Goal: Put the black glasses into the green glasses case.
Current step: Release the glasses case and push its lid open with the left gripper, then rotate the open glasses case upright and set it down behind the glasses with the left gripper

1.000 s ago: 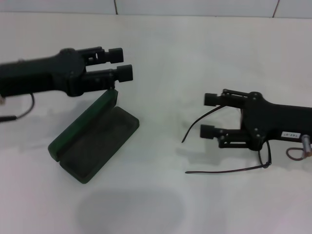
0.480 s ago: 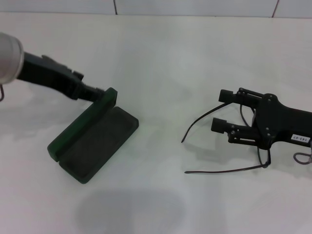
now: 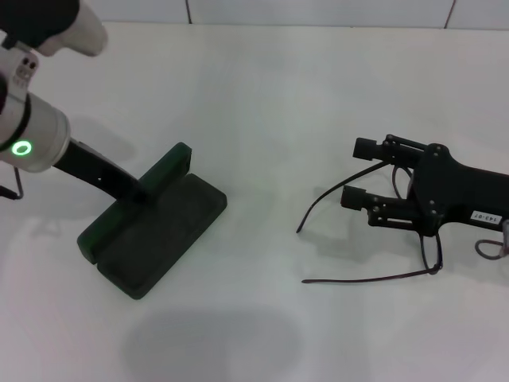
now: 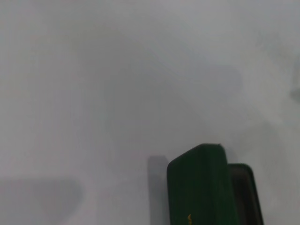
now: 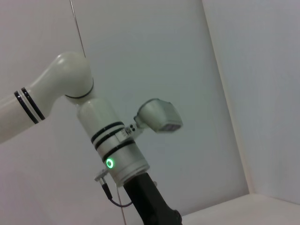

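The green glasses case point(image 3: 155, 235) lies open at the left of the white table, its lid point(image 3: 165, 171) standing up along the far side. The lid's outside also shows in the left wrist view point(image 4: 199, 187), with gold lettering. My left gripper point(image 3: 141, 193) reaches down from the upper left and ends at the lid's inner side. The black glasses point(image 3: 433, 256) lie on the table at the right, temple arms point(image 3: 362, 279) stretched toward the case, frame mostly hidden under my right gripper point(image 3: 358, 173). That gripper is open above them and holds nothing.
The white left arm with a green ring light point(image 3: 20, 148) crosses the upper left and also shows in the right wrist view point(image 5: 110, 163). A tiled wall edge point(image 3: 318, 24) runs along the table's far side. A thin cable point(image 3: 489, 248) hangs by the right wrist.
The left arm has swung over and its gripper has dropped from above the lid's far end to the lid's inner side. The right gripper has drawn slightly right. Case and glasses have stayed put.
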`<state>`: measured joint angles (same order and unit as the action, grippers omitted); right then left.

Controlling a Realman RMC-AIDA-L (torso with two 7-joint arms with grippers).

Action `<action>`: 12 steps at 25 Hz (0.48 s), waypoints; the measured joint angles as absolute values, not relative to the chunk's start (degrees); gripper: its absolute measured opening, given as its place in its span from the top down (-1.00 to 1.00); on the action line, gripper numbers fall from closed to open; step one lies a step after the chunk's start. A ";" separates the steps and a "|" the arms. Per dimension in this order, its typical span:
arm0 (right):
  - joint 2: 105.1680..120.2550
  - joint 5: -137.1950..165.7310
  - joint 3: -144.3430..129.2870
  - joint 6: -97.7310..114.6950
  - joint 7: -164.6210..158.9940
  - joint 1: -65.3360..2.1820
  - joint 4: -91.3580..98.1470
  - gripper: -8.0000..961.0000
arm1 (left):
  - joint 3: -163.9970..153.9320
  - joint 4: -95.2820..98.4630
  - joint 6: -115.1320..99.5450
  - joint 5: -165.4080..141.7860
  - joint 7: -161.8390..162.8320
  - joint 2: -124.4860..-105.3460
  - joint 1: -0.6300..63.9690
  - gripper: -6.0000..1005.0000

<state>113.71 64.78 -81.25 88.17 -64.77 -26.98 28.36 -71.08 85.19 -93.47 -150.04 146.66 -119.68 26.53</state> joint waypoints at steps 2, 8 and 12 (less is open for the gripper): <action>113.79 64.81 -81.23 88.02 -64.70 -27.04 28.35 -0.66 | -71.58 84.55 -92.93 -150.32 146.75 -119.69 26.71 0.03; 113.98 64.85 -81.21 87.61 -64.25 -26.73 28.26 -0.66 | -72.47 84.59 -92.70 -150.31 146.60 -119.72 26.92 0.45; 114.05 64.80 -81.20 87.61 -64.19 -26.49 28.21 -0.66 | -73.46 84.72 -92.70 -150.50 146.82 -119.60 26.99 0.51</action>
<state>114.05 64.80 -81.21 87.61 -64.19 -26.49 28.21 -73.46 84.72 -92.70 -150.50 146.82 -119.60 26.99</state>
